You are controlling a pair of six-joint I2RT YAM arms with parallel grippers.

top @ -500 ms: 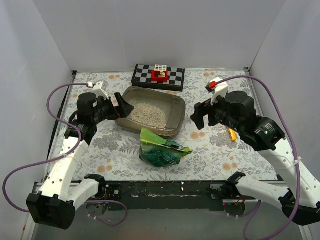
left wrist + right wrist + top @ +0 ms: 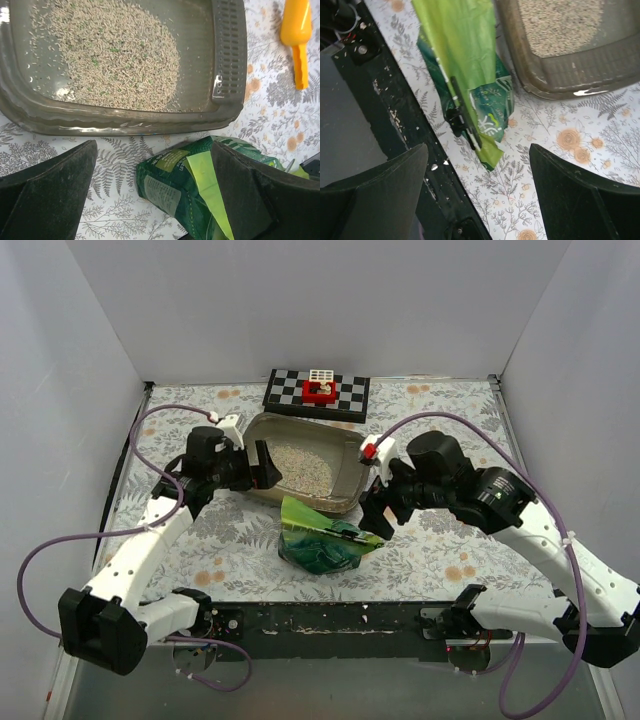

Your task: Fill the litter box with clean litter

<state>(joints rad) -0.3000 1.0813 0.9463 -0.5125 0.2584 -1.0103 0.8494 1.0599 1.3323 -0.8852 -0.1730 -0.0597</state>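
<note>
The litter box [image 2: 352,462] lies at the back middle of the table, a patch of clean litter [image 2: 298,468] spread on its floor. In the left wrist view the litter [image 2: 110,55] covers part of the box [image 2: 125,122]. A crinkly green bag [image 2: 322,538] lies on its side just in front of the box, with a black clip [image 2: 460,117] on its folded top. My left gripper [image 2: 262,465] hovers open at the box's left near edge, behind and left of the bag [image 2: 185,185]. My right gripper [image 2: 378,502] is open right of the bag [image 2: 455,55], with nothing between its fingers.
A yellow-orange scoop [image 2: 296,35] lies on the floral cloth right of the box. A black-and-white checkered board [image 2: 345,395] with a red piece [image 2: 320,391] stands behind the box. The black front rail [image 2: 380,100] runs close to the bag.
Both arms have swung inward. The left gripper moved right to the box's edge; the right gripper moved left and down toward the bag, now hiding the scoop from above.
</note>
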